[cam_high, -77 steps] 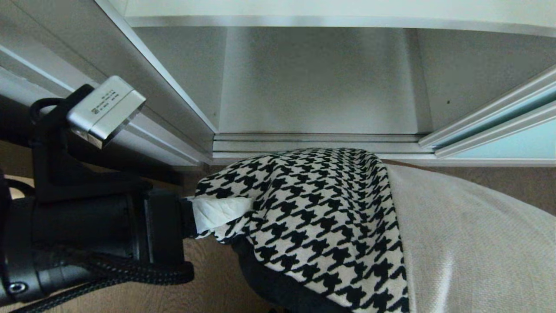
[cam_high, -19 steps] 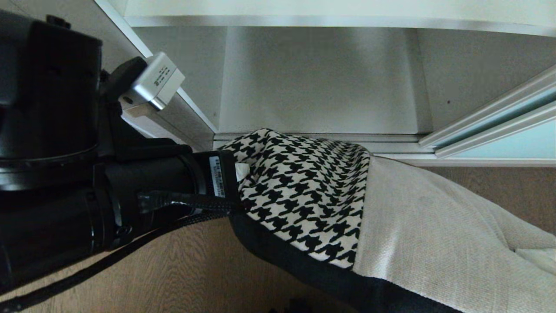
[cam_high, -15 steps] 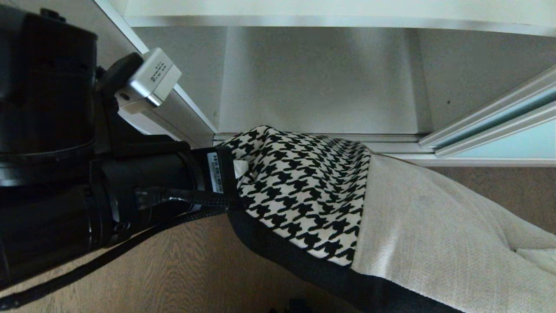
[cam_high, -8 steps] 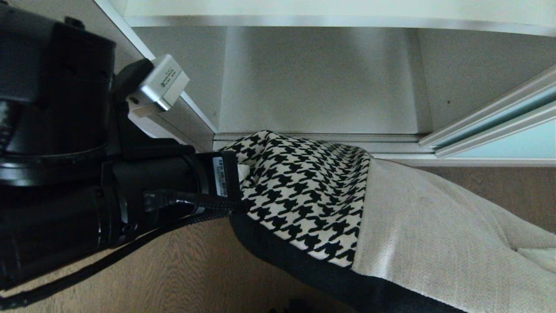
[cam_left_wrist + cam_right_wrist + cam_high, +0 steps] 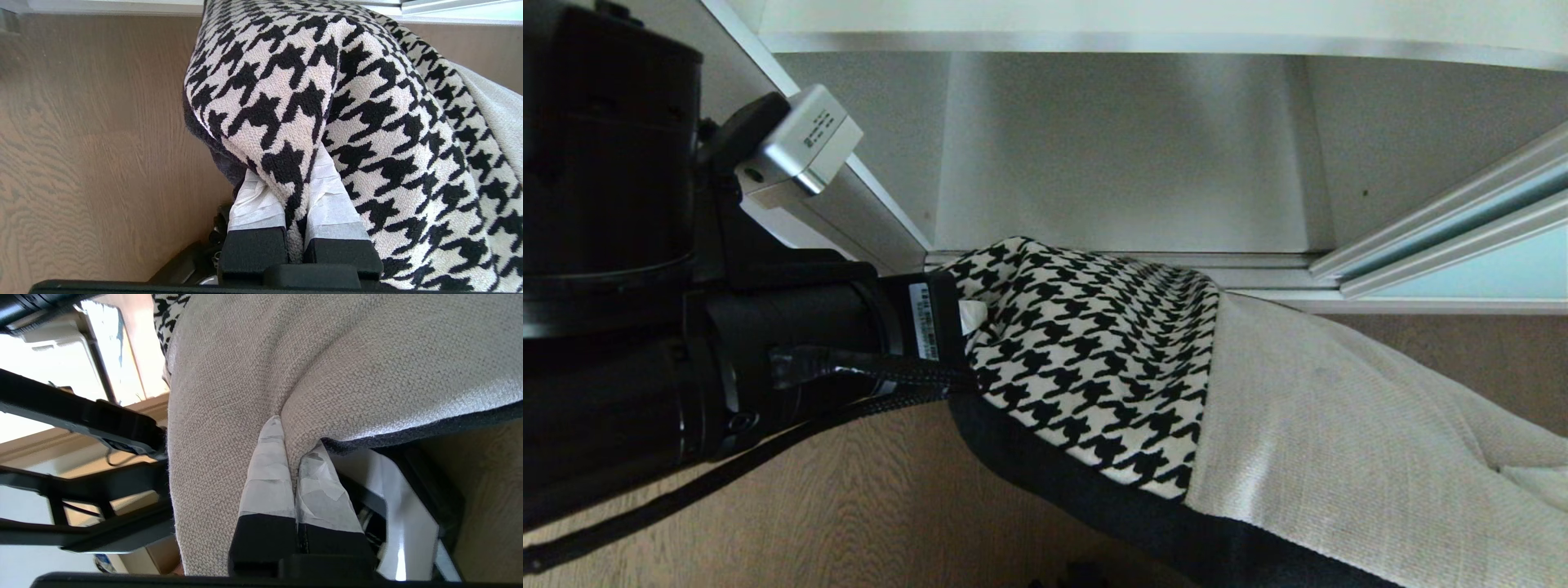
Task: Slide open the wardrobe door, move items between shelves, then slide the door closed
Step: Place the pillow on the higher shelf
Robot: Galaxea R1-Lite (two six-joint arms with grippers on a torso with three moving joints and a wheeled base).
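The cushion [image 5: 1176, 384] hangs at centre frame, just before the bottom shelf [image 5: 1119, 163], with the left gripper [image 5: 294, 192] pinching its houndstooth corner and the right gripper [image 5: 292, 457] clamped on its beige edge. To place it well, I judge both arms should carry it forward level, over the track [image 5: 1119, 260] at mid-frame, clear of the sliding wardrobe door [image 5: 1486, 269] at right.

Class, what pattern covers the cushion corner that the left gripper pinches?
Black-and-white houndstooth on the cushion, clearest in the left wrist view.
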